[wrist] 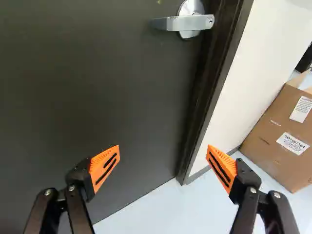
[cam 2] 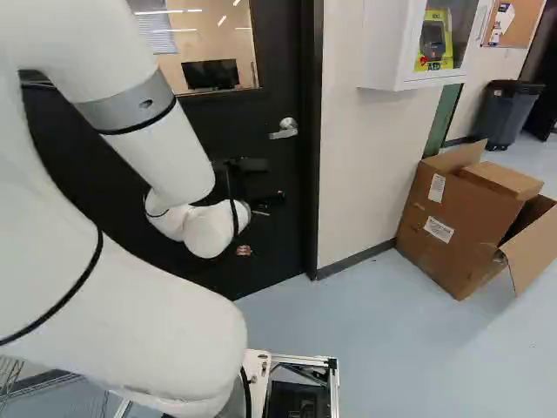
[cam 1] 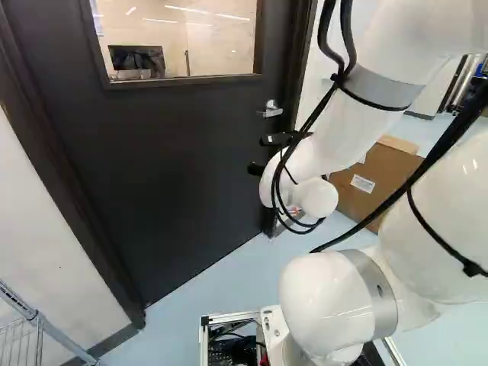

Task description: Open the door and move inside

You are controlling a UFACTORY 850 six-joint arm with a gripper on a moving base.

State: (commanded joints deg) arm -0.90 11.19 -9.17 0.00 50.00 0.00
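Gripper, black, one: fingers spread wide, orange pads well apart. Door, dark, closed in its frame: facing the hand. Lever handle, metal, one: on the door, higher than the hand and apart from both fingers. Window, set in the door: higher than the hand, beyond the handle. Door frame, dark: to the hand's right. White wall: right of the frame. Cardboard box, flaps open: on the floor, farther right of the hand.
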